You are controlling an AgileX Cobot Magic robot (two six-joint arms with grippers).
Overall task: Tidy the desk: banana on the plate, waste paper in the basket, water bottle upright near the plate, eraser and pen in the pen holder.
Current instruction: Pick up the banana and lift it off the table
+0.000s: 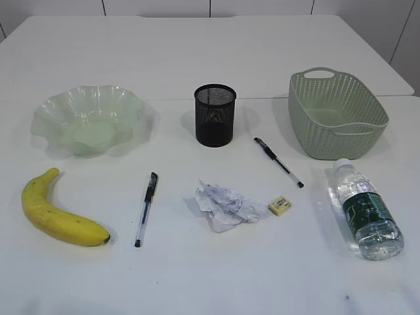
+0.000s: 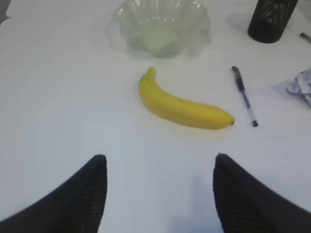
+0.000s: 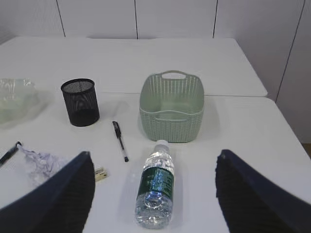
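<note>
A yellow banana lies at the front left, below the pale green wavy glass plate. Two pens lie flat: one left of the crumpled waste paper, one right of the black mesh pen holder. A small yellow eraser lies by the paper. The water bottle lies on its side in front of the green basket. Neither gripper shows in the exterior view. My left gripper is open, short of the banana. My right gripper is open, short of the bottle.
The desk is white, made of joined tables with a seam behind the plate and basket. Bare tabletop lies along the front edge and between the objects. A white panelled wall stands behind the table in the right wrist view.
</note>
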